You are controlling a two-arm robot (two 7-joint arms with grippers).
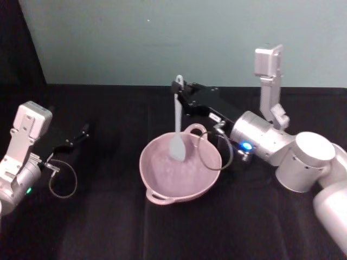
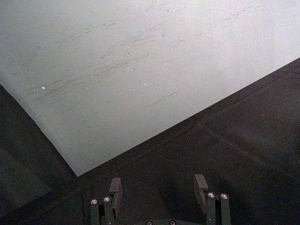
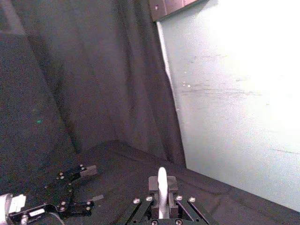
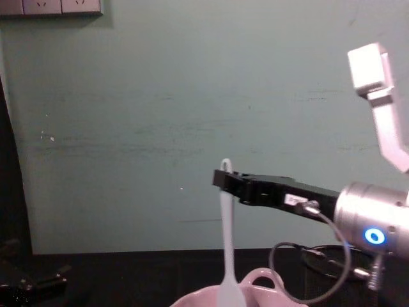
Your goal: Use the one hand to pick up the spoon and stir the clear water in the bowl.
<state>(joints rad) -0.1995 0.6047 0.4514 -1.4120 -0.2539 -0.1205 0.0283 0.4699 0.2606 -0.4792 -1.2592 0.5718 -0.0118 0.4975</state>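
Over pink bowl | right tool grips slim white spoon (upright) | left tool spread

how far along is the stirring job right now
Pickup looks done: the right gripper is shut on the spoon near the tip of its handle, holding it upright. In hand: the spoon's head hangs inside the pink bowl. Left: the stirring itself, which one moment cannot confirm. The left gripper sits open, parked off to the left.
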